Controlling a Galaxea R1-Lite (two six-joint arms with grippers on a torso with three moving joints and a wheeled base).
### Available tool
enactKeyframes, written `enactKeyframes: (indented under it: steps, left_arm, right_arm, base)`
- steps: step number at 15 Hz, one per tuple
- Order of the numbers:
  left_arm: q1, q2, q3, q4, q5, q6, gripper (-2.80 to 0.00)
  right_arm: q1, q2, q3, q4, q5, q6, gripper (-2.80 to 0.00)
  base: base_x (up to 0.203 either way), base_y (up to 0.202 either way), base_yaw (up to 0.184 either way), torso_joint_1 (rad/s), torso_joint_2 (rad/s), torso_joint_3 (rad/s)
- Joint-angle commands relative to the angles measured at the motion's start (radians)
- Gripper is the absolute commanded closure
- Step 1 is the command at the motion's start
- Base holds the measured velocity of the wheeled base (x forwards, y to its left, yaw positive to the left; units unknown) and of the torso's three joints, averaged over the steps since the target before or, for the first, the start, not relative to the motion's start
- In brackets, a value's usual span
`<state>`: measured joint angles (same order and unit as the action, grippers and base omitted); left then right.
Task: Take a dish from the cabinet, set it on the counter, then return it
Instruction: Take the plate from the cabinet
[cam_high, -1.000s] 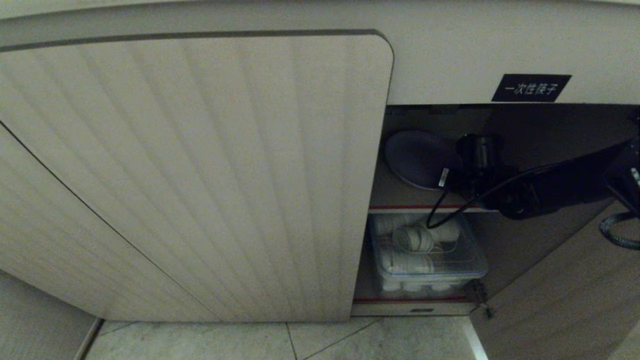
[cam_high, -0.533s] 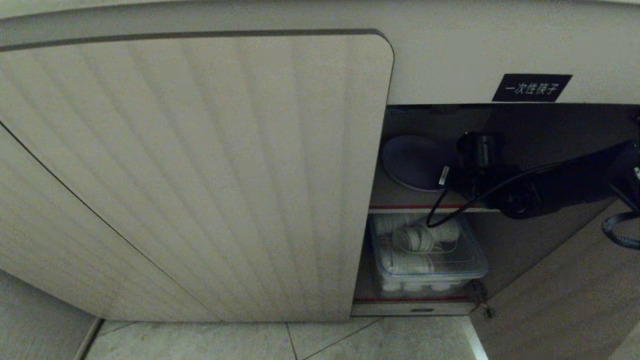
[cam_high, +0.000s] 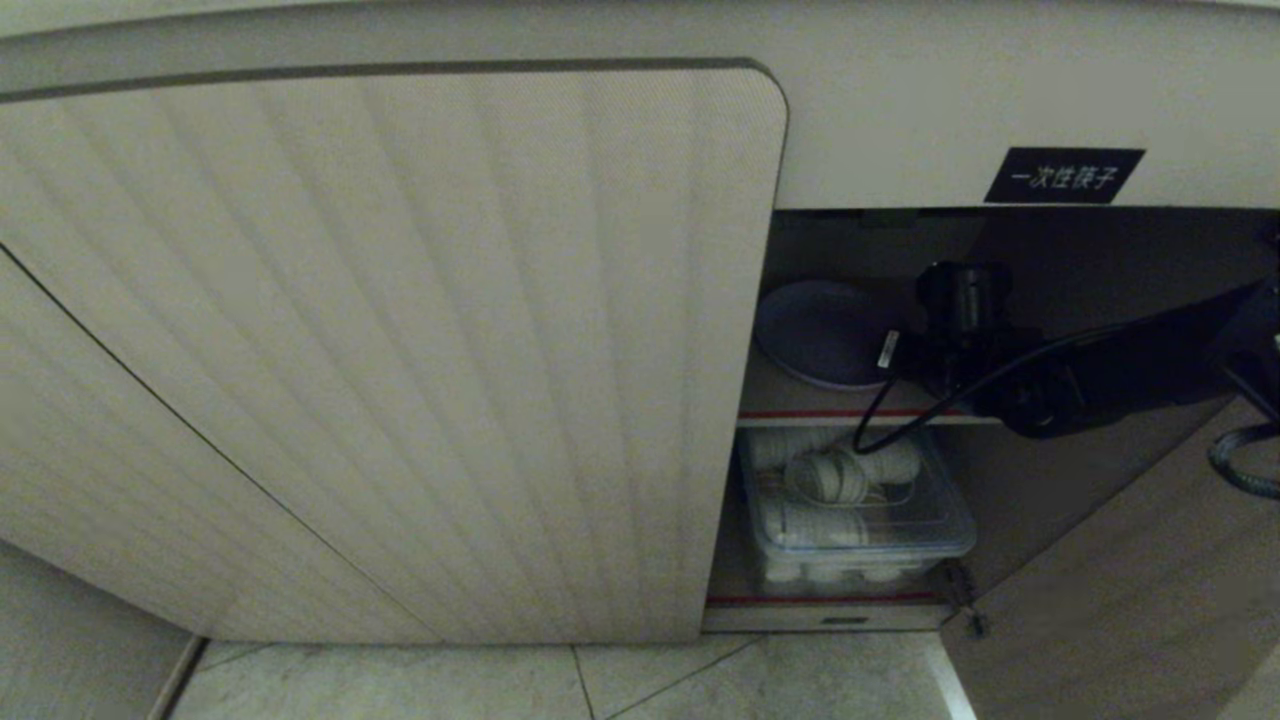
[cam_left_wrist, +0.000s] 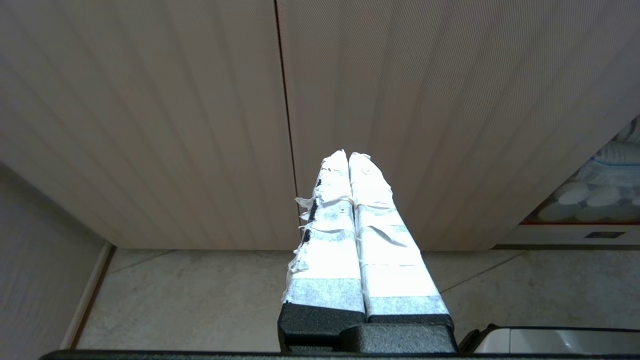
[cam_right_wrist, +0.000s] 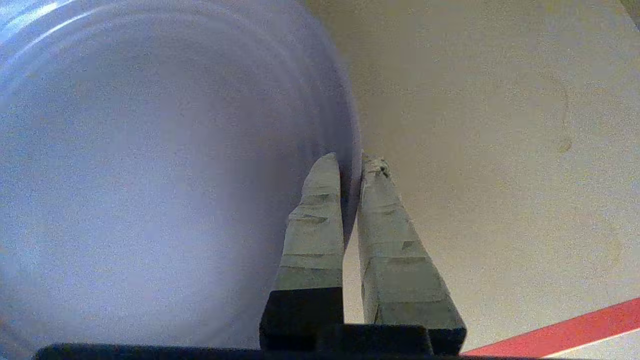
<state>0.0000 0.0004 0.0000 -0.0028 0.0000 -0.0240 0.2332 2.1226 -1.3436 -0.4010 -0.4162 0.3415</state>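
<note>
The lavender dish (cam_high: 815, 335) is inside the open cabinet (cam_high: 400, 350), low over the upper shelf (cam_high: 790, 398), left of my right arm. My right gripper (cam_right_wrist: 350, 165) is shut on the dish's (cam_right_wrist: 150, 165) right rim, one finger over the plate's face and the other outside the edge. In the head view the wrist camera block hides those fingers. Whether the dish rests on the shelf I cannot tell. My left gripper (cam_left_wrist: 348, 156) is shut and empty, parked low in front of the ribbed closed door (cam_left_wrist: 425, 100). The counter is out of view.
A clear plastic bin (cam_high: 860, 510) of white cups sits on the lower shelf below the dish. The right cabinet door (cam_high: 1120, 600) hangs open toward me. A black label (cam_high: 1063, 176) is above the opening. A black cable (cam_high: 880, 425) loops down from my right wrist. Tiled floor (cam_high: 600, 680) lies below.
The dish has tipped only slightly flatter and sunk a little lower and leftward over the upper shelf, still in my right gripper. The left arm has not moved.
</note>
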Motion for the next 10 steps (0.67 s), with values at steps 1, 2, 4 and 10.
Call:
enactKeyframes:
  steps: [1,2,4,10]
  left_arm:
    - [0.000,0.000,0.000,0.000,0.000,-0.001,0.00]
    - [0.000,0.000,0.000,0.000,0.000,-0.001,0.00]
    - [0.000,0.000,0.000,0.000,0.000,-0.001,0.00]
    - [0.000,0.000,0.000,-0.001,0.000,-0.001,0.00]
  right_arm:
    - [0.005,-0.010,0.003,-0.007,-0.003,0.002,0.00]
    - [0.006,-0.012,0.001,-0.007,-0.003,0.003,0.00]
    - [0.008,-0.019,0.001,-0.005,-0.003,0.002,0.00]
    - [0.012,-0.054,0.048,0.007,-0.001,-0.004,0.00]
  base:
    - [0.000,0.000,0.000,0.000,0.00,0.000]
    - [0.000,0.000,0.000,0.000,0.00,0.000]
    - [0.000,0.000,0.000,0.000,0.00,0.000]
    - [0.000,0.000,0.000,0.000,0.00,0.000]
